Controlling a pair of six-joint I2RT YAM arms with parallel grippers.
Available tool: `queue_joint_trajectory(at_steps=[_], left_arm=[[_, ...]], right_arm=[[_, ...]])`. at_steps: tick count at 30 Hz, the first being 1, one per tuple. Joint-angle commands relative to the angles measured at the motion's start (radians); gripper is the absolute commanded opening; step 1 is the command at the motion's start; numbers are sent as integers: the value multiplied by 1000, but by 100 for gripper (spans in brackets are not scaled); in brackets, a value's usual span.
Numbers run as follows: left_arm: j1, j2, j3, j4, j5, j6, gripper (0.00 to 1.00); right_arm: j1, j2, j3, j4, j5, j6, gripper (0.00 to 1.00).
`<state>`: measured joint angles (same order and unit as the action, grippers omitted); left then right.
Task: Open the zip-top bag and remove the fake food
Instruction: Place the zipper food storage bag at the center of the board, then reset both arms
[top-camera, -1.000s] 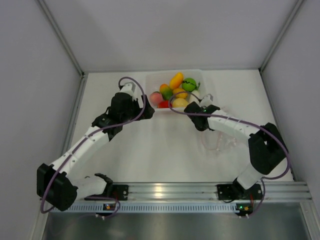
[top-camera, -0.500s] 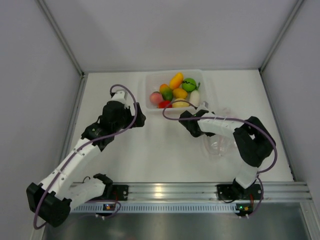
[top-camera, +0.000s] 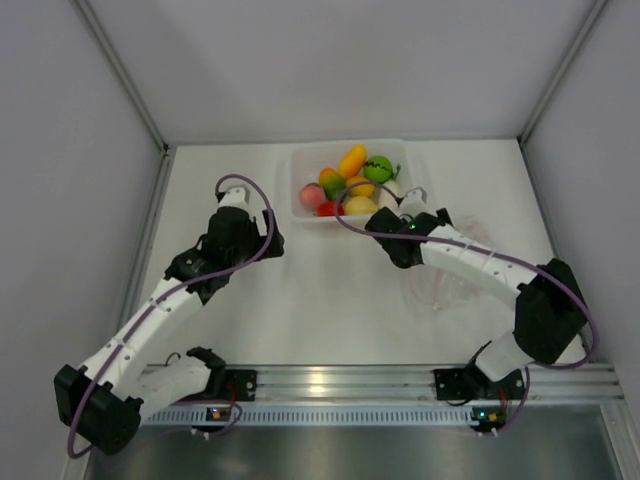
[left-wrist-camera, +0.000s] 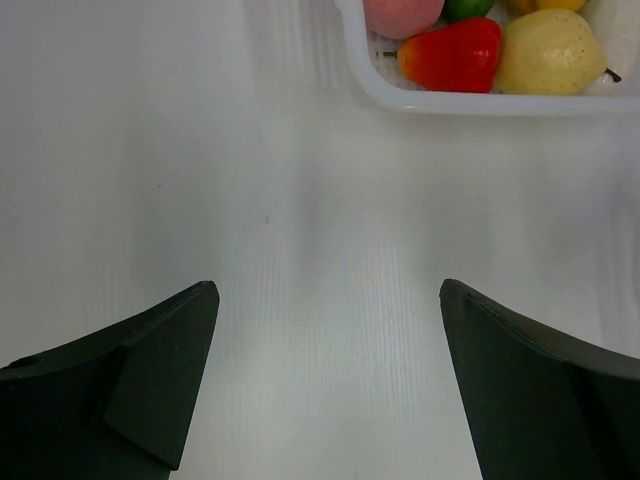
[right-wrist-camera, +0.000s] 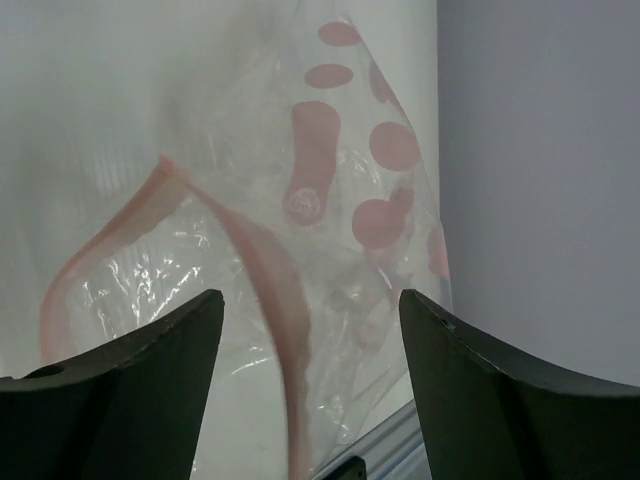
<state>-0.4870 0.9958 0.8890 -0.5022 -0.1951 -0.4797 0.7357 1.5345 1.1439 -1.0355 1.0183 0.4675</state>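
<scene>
The food (top-camera: 350, 185) sits in the tub (top-camera: 308, 158) at upper centre, the bag (top-camera: 445, 285) lies open at right, seemingly emptied, so the job looks done; my left pincer (left-wrist-camera: 327, 290) and right pincer (right-wrist-camera: 310, 300) gape wide, empty.

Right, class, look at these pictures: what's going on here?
On a white table, the fake food lies piled in a clear tub at the far side. The zip-top bag lies on the table to the right, its pink-edged mouth gaping, and looks empty. The right gripper is open, pointing at the bag and gripping nothing. The left gripper is open over bare table, just short of the tub.
</scene>
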Motion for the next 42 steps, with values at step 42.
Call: queue_joint_trajectory(at_steps=[42], left_arm=[[13,-471,-42,-179,-429,113,99]], right_arm=[[41,-1028,-173,288,-198,-213,99]])
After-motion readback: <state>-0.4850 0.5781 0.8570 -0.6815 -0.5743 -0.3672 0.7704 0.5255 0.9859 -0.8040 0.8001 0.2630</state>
